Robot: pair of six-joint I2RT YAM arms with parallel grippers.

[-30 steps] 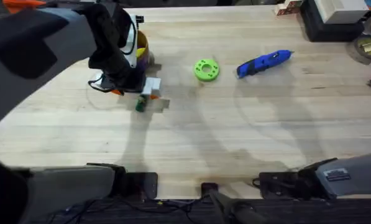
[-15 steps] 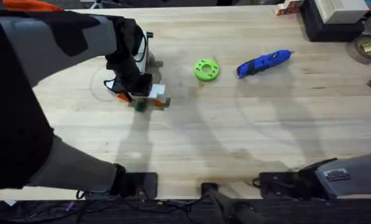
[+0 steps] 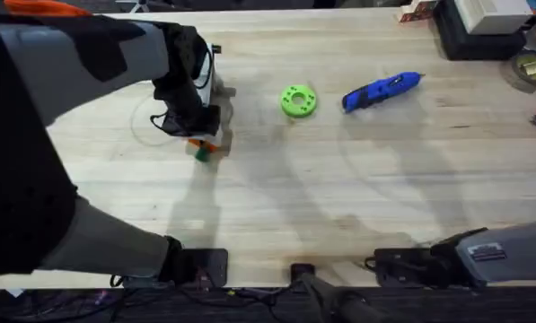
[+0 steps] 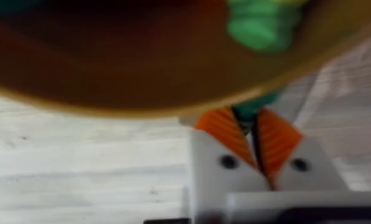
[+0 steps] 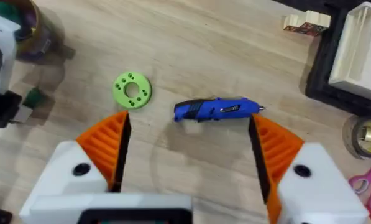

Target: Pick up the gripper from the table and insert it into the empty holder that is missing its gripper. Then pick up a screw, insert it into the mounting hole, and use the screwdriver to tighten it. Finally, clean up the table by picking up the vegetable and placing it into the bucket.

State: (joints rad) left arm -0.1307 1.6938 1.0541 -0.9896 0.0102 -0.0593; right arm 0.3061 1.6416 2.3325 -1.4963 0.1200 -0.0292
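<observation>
While the left arm has come down from beside the bucket (image 5: pixel 22 28), its left gripper (image 3: pixel 196 142) has closed in on the vegetable (image 3: pixel 201 153). The orange pads (image 4: pixel 225 134) now sit close together and seem to pinch the little green toy at their tips. The toy is low on the surface (image 3: pixel 339 206), near the bucket. I think only the lift and drop are left. The right gripper (image 5: pixel 189 134) is wide open, holding nothing, at the front edge of the table.
</observation>
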